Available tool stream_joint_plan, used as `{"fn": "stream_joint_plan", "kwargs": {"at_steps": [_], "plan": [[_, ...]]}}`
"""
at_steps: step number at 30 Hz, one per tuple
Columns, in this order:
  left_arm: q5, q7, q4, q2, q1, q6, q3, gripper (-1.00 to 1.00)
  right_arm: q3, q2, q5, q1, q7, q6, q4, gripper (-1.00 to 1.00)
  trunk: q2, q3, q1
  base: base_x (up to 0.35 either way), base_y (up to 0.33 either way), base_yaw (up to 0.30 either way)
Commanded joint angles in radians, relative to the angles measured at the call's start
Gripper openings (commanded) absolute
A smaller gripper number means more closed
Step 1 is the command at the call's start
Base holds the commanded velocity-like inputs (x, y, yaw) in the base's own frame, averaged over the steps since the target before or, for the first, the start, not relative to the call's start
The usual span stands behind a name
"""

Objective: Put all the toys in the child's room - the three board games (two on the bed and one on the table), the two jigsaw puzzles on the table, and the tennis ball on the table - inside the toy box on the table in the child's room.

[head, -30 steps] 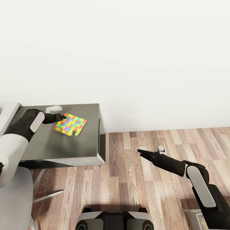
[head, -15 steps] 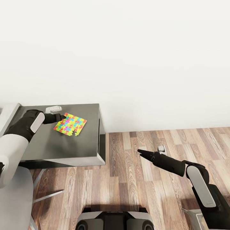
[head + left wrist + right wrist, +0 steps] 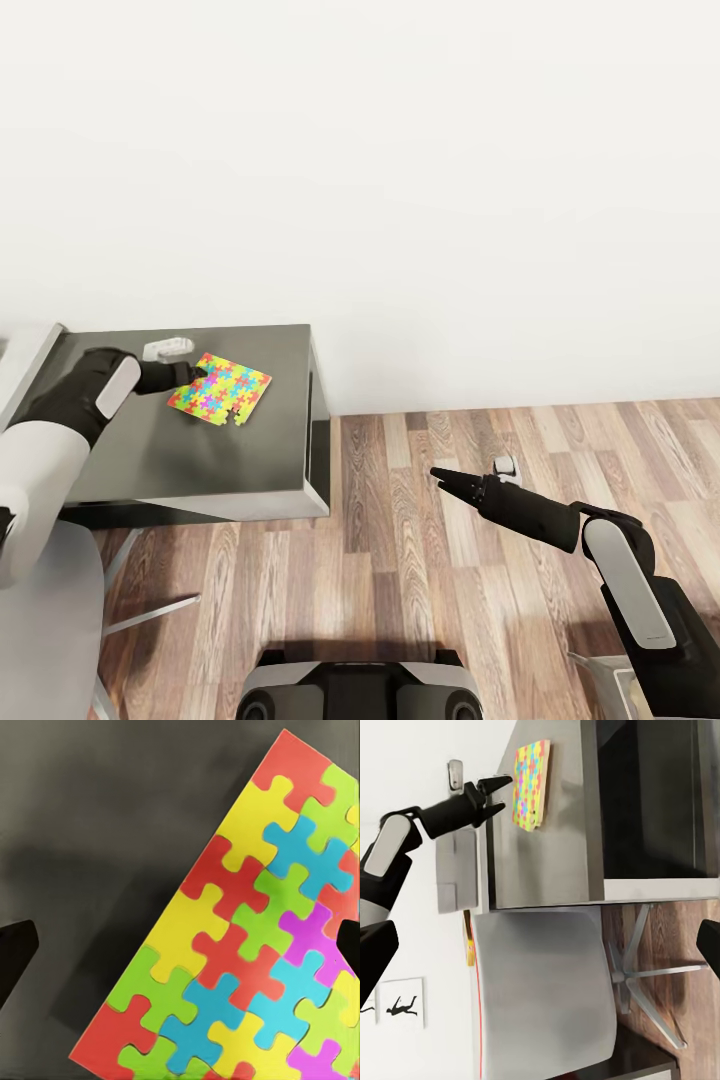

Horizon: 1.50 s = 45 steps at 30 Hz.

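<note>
On the dark table [image 3: 200, 460], the jigsaw puzzle [image 3: 220, 390] lies flat near the back edge, with bare top toward the front, while the left gripper [image 3: 190, 372], fingers apart, is at its left edge and the right gripper [image 3: 440, 478], fingers apart, hangs over the floor [image 3: 420, 600].
</note>
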Motion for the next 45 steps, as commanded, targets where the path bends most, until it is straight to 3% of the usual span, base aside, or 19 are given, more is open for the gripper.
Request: {"fn": "stream_joint_plan", "kwargs": {"at_steps": [1,22,31,45], "plan": [[-0.002,-0.003,0.009,0.001,-0.001,0.002,-0.005,1.00,-0.001,0.000,0.005,-0.001,0.007,0.004,0.000,1.00,-0.002,-0.001,0.001,0.000,0.000,0.000],[-0.001,-0.010,0.036,-0.004,-0.001,-0.008,-0.005,1.00,-0.001,0.000,0.005,-0.001,0.007,0.004,-0.002,1.00,-0.002,-0.001,0.001,0.000,0.000,0.000],[-0.003,-0.111,0.036,-0.007,-0.001,-0.010,-0.011,1.00,-0.001,0.000,0.005,-0.001,0.007,0.004,-0.002,1.00,-0.002,-0.001,0.001,0.000,0.000,0.000],[-0.003,-0.126,0.036,-0.006,-0.001,-0.016,-0.014,1.00,-0.001,0.000,0.005,-0.001,0.007,0.004,-0.002,1.00,-0.002,-0.001,0.001,0.000,0.000,0.000]]}}
